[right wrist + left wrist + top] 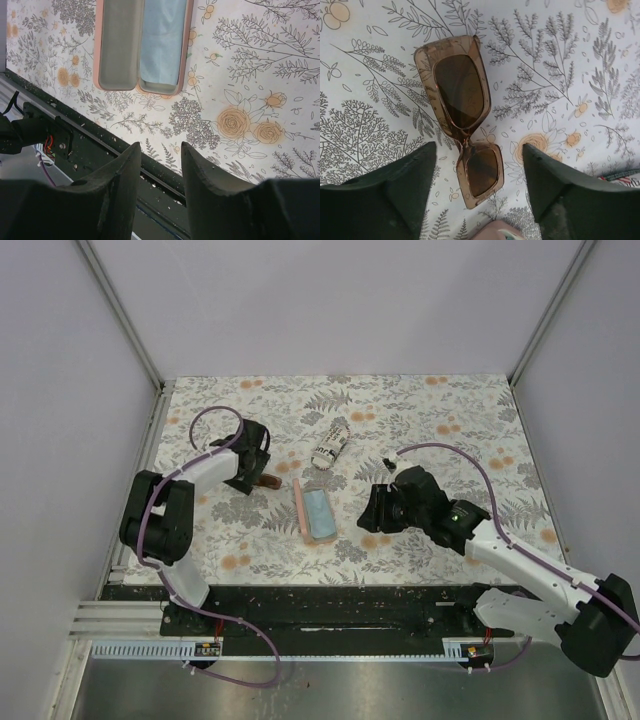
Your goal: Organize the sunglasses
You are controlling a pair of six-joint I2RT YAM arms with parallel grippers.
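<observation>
The brown sunglasses [462,105] lie folded and lens-up on the floral table; in the top view [269,481] they show at the tip of my left arm. My left gripper [479,152] is open just above them, one finger on each side of the lower lens, not touching. My right gripper [160,147] is open by a narrow gap and empty, hovering near the table's front edge, right of the open pink case [142,45]. A small white-and-dark thing [388,464] behind my right wrist is too small to identify as the white sunglasses.
The pink case [313,512] lies open at mid table with a blue cloth [162,40] in one half. The white pouch [330,445] with black lettering lies behind it. The black front rail [100,155] runs under my right gripper [368,515].
</observation>
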